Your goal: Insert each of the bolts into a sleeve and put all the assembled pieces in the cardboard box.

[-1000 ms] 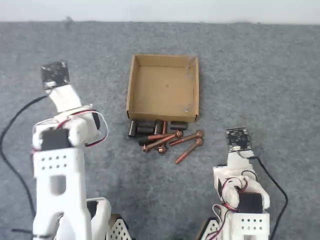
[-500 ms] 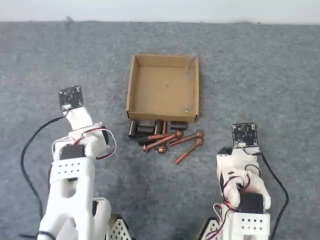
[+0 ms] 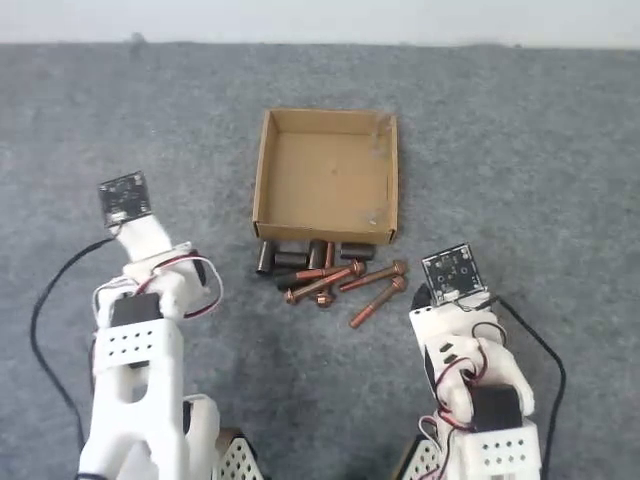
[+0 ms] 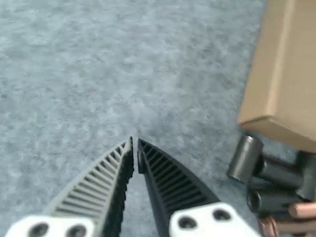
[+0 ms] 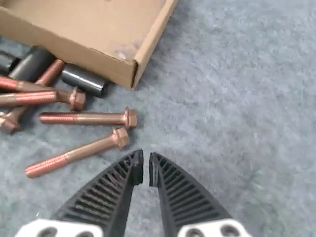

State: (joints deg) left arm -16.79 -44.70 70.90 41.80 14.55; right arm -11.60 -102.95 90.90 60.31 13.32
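**Both grippers closed over the carpet, the bolts and sleeves loose beside the box**

In the high view we see the open brown cardboard box (image 3: 325,180) in the upper middle of the frame, standing on the grey carpet (image 3: 520,150). Just below its lower wall lies a row of short black cylindrical sleeves (image 3: 291,258), touching the box or nearly touching it. Below the sleeves, in the centre of the frame, lie several long copper-coloured bolts (image 3: 372,276) with flanged heads. Some of them cross each other in a small heap, and two lie a little apart, toward the right. All the bolts and sleeves are outside the box, and we see no bolt sitting in a sleeve.

The left arm (image 3: 135,330) stands in the lower left of the frame, and its end is left of the box and the pile, well apart from them. In its wrist view, the left gripper (image 4: 135,148) has its black ribbed jaws pressed almost together, with only a thin slit between them, over bare carpet. A corner of the box and some sleeves are off to one side.

The right arm (image 3: 470,370) stands in the lower right of the frame, and its end is near the right side of the bolts. The jaws of the right gripper (image 5: 146,163) are also closed to a narrow slit and pinch nothing. Their tips are just beside the head of the nearest bolt.
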